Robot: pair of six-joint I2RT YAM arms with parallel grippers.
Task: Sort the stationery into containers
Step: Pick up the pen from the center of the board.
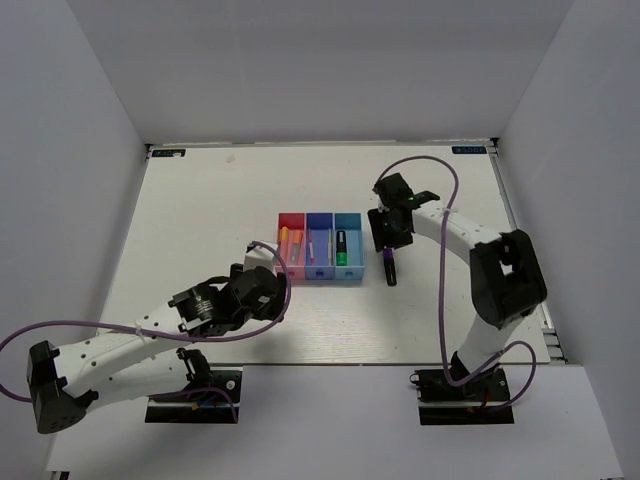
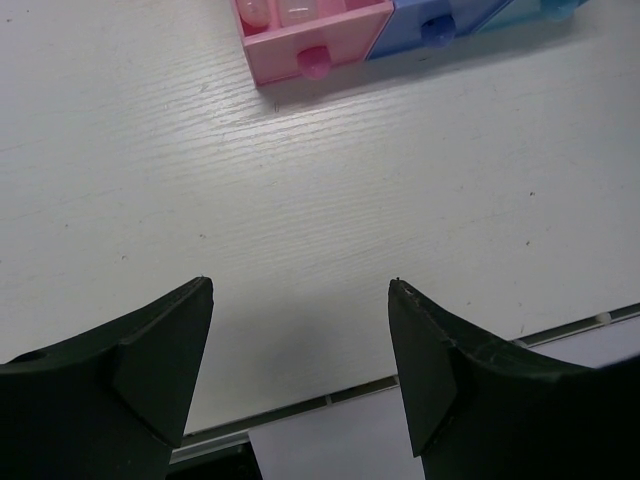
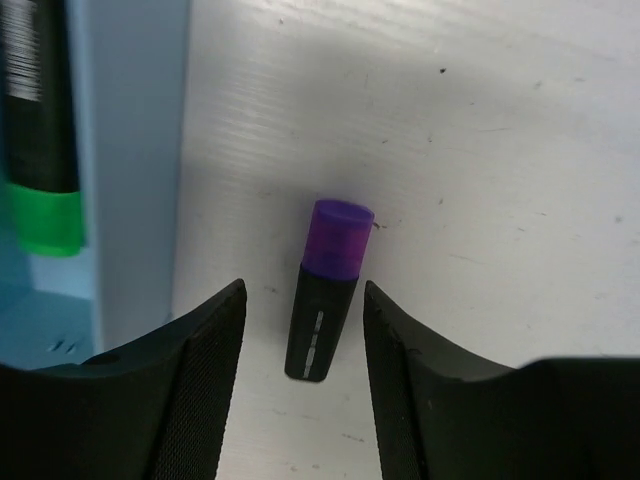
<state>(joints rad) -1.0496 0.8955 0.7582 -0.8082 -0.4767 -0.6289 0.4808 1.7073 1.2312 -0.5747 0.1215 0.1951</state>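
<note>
The containers are three joined bins: pink-red [image 1: 291, 246], dark blue [image 1: 319, 246] and light blue [image 1: 348, 247]. An orange-pink pen [image 1: 296, 240] lies in the pink-red bin. A thin pink-red pen [image 1: 311, 247] is in the dark blue one. The black marker with a green end [image 3: 40, 150] rests in the light blue bin [image 3: 135, 150]. A stubby purple highlighter [image 3: 325, 295] lies flat on the table right of that bin, between the fingers of my open right gripper [image 3: 304, 285], with a gap on each side. My left gripper [image 2: 300, 281] hangs open and empty in front of the pink-red bin [image 2: 310, 40].
The table's near edge runs just under my left gripper's fingers [image 2: 450, 370]. White walls enclose the table [image 1: 200, 210] on three sides. My right arm [image 1: 500, 270] bends over the table's right side.
</note>
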